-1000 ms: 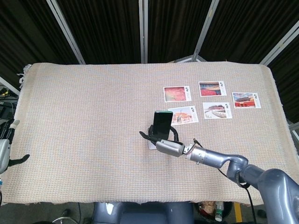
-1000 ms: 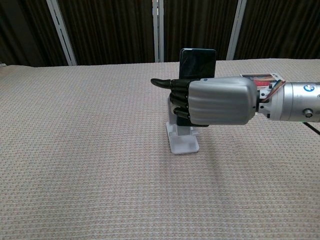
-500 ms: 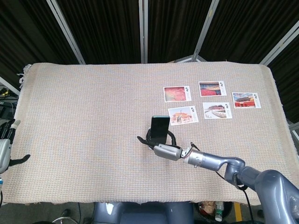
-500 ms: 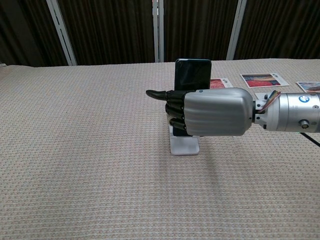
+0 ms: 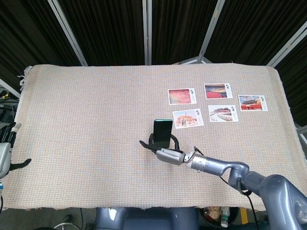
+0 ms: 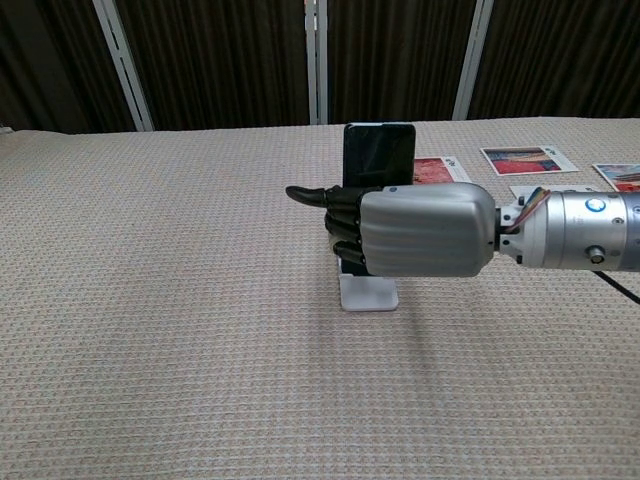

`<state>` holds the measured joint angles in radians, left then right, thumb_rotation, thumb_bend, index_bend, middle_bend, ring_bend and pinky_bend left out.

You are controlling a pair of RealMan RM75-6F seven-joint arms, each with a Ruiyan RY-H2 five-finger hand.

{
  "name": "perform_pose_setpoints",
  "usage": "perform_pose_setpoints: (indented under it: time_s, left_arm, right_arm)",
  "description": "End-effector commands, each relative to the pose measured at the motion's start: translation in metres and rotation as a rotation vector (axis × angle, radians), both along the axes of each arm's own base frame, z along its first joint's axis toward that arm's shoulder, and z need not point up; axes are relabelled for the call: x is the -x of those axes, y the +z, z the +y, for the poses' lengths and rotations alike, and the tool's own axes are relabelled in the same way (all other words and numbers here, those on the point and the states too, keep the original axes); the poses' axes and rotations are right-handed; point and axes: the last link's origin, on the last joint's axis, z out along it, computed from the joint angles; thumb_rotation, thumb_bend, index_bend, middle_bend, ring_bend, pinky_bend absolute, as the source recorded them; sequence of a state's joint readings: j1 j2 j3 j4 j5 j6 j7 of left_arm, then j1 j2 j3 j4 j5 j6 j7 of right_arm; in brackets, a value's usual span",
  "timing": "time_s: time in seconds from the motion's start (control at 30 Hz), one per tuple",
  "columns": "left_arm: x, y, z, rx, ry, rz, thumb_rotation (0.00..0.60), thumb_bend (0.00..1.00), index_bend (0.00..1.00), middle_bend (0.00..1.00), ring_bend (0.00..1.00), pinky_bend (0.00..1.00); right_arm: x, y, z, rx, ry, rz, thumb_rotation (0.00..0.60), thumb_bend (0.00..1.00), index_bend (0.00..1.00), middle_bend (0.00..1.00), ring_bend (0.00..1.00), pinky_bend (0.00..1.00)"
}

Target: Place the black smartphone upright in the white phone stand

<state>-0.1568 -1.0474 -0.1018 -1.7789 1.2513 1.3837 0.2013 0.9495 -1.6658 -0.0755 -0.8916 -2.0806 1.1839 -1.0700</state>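
- Dark curtains back a table covered in beige woven cloth (image 5: 86, 120).
- At the cloth's centre the right hand (image 6: 425, 232) is clenched round the black smartphone (image 6: 378, 155), holding it upright by its lower half, fingers wrapped across the body.
- Directly below sits the white phone stand (image 6: 366, 291); whether the phone's bottom edge is seated in it is hidden behind the hand.
- The phone looks stiff, smooth-sided and slippery (glass, so best not dropped); gripping its long edges seems safest.
- At two o'clock lie five postcards (image 5: 182, 96).
- At eight o'clock the left hand (image 5: 5, 154) hangs above the table edge, holding nothing, fingers apart.
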Motion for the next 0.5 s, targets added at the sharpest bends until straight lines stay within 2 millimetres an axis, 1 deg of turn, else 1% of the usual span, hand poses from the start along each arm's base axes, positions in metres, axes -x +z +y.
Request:
perform_pose_setpoints:
  time_s: [0.03, 0.07, 0.1, 0.13, 0.17, 0.23, 0.3, 0.43, 0.5]
  left_arm:
    - [0.0005, 0.0002, 0.0003, 0.000, 0.002, -0.001, 0.600, 0.00, 0.00, 0.00, 0.00, 0.00]
    - [0.0005, 0.0000, 0.0003, 0.001, 0.002, -0.001, 0.600, 0.00, 0.00, 0.00, 0.00, 0.00]
    - [0.0005, -0.0001, 0.0003, 0.002, 0.002, -0.002, 0.600, 0.00, 0.00, 0.00, 0.00, 0.00]
    - [0.0004, -0.0001, 0.0003, 0.002, 0.002, -0.002, 0.600, 0.00, 0.00, 0.00, 0.00, 0.00]
    - [0.0004, 0.0000, 0.0003, 0.002, 0.002, -0.002, 0.600, 0.00, 0.00, 0.00, 0.00, 0.00]
    - [0.0004, -0.0001, 0.0002, 0.003, 0.002, -0.004, 0.600, 0.00, 0.00, 0.00, 0.00, 0.00]
    - [0.0004, -0.0001, 0.0002, 0.003, 0.002, -0.004, 0.600, 0.00, 0.00, 0.00, 0.00, 0.00]
    - [-0.0001, -0.0002, 0.0000, 0.003, 0.002, -0.008, 0.600, 0.00, 0.00, 0.00, 0.00, 0.00]
    - [-0.0007, 0.0002, -0.0007, 0.001, 0.001, -0.010, 0.600, 0.00, 0.00, 0.00, 0.00, 0.00]
  right_arm:
    - [-0.0004, -0.0012, 0.0005, -0.003, -0.001, 0.000, 0.600, 0.22, 0.49, 0.48, 0.28, 0.00]
    - [0.0001, -0.0013, -0.0001, -0.002, -0.009, 0.000, 0.600, 0.22, 0.42, 0.43, 0.26, 0.00]
    - [0.0008, -0.0011, -0.0010, 0.001, -0.024, -0.003, 0.600, 0.21, 0.31, 0.34, 0.21, 0.00]
    - [0.0009, -0.0010, -0.0014, 0.004, -0.031, -0.005, 0.600, 0.21, 0.22, 0.27, 0.17, 0.00]
    - [0.0010, -0.0009, -0.0017, 0.007, -0.038, -0.006, 0.600, 0.21, 0.11, 0.17, 0.09, 0.00]
    - [0.0012, -0.0007, -0.0016, 0.013, -0.045, -0.008, 0.600, 0.20, 0.01, 0.07, 0.02, 0.00]
    - [0.0010, -0.0006, -0.0010, 0.014, -0.047, -0.010, 0.600, 0.20, 0.00, 0.03, 0.00, 0.00]
    - [0.0011, 0.0011, 0.0010, 0.019, -0.055, -0.019, 0.600, 0.20, 0.00, 0.02, 0.00, 0.00]
    - [0.0029, 0.0057, 0.0030, 0.021, -0.060, -0.034, 0.600, 0.20, 0.00, 0.01, 0.00, 0.00]
